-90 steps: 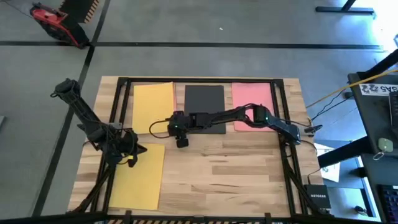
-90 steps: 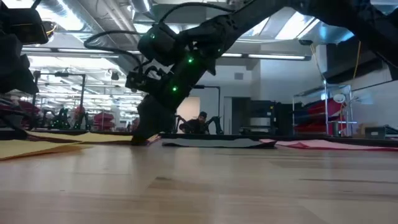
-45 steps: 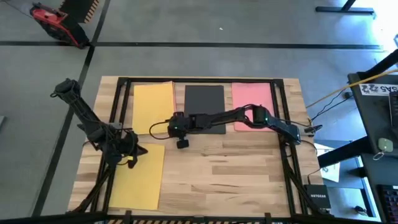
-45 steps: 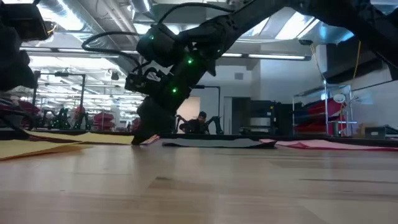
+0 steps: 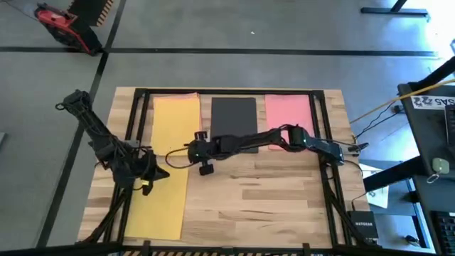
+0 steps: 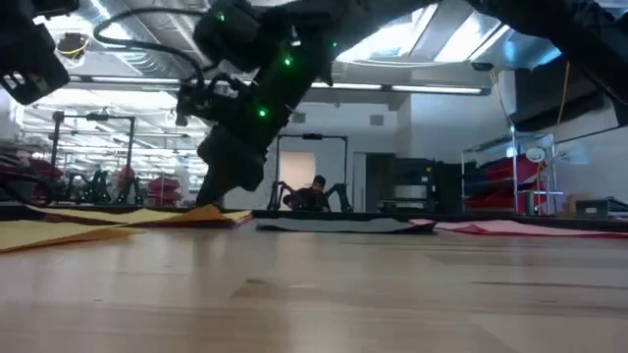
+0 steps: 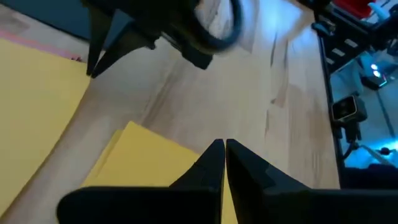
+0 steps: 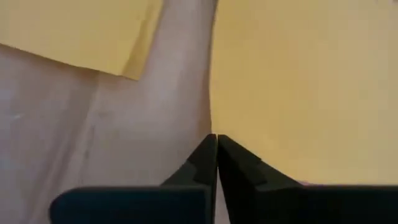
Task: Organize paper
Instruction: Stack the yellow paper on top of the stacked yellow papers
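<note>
Along the far edge lie a yellow sheet [image 5: 174,124], a black sheet [image 5: 233,115] and a pink sheet [image 5: 287,112], all on the wooden table. A second yellow sheet [image 5: 156,206] lies near the front left. A pink edge [image 6: 235,219] shows under the far yellow sheet. My right gripper [image 5: 194,151] is shut and low at that sheet's near right corner. My left gripper [image 5: 151,178] is shut above the far right corner of the near yellow sheet [image 7: 155,162]; the low view shows that arm held high. My right gripper pinches the far yellow sheet and holds it a little off the table, right at its right edge near the near corner [image 8: 249,124]. The fingers slant down from the table's right side. The sheet is raised off the table at their tips.
Bare wood [image 5: 256,199] fills the table's middle and near right. A black frame [image 5: 323,142] runs along the table's sides. Beyond the table are a red tool on the floor [image 5: 60,21] and a rack with equipment at the right [image 5: 434,121].
My right gripper has gone toward the table's left edge and a little toward the near edge, staying shut. The far yellow sheet has slid with it toward the near edge, and its near end still stops short of the near yellow sheet.
</note>
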